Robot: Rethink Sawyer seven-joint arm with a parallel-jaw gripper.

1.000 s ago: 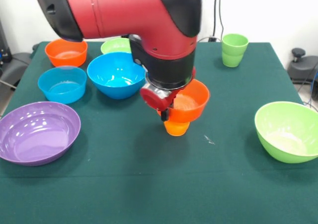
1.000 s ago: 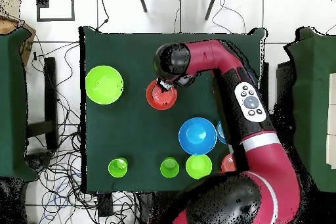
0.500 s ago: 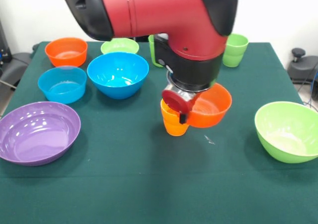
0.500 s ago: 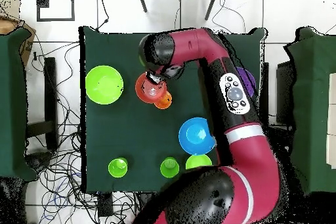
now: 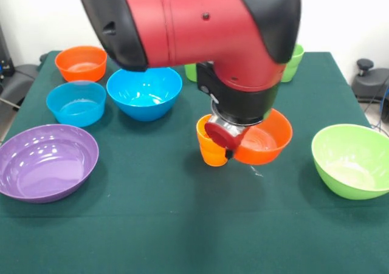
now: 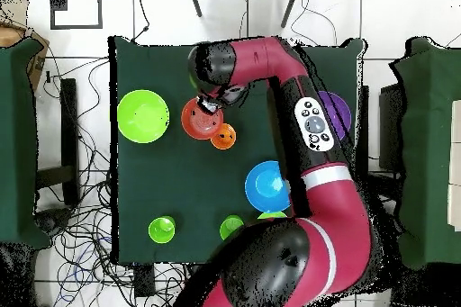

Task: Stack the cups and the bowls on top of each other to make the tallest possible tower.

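Pincer (image 5: 228,141) grips the near rim of the glossy orange plastic bowl (image 5: 264,141), as far as I can read it from the front view; the fingers are closed on that rim, and the bowl hangs tilted just beside the small orange plastic cup (image 5: 211,145), apparently touching it on one side rather than sitting on top. From overhead I see the same pairing, the bowl (image 6: 200,120) next to the cup (image 6: 223,136) near the middle of the green-covered table (image 5: 182,225). No tower stands yet, so I judge the step in hand to be the first placement: getting this bowl onto a base. Spare pieces lie around: a wide purple plastic bowl (image 5: 45,161), a light blue bowl (image 5: 75,102), a deeper blue bowl (image 5: 144,92), a second orange bowl (image 5: 80,62) at the far corner, a large lime green bowl (image 5: 351,160) well apart on the other side, and a green cup (image 5: 293,61) mostly hidden behind the arm. Next I would need to lift the bowl clear of the cup's lip, centre it over the cup, level it, and only then let go. A tilted release risks the bowl sliding off or knocking the cup over.
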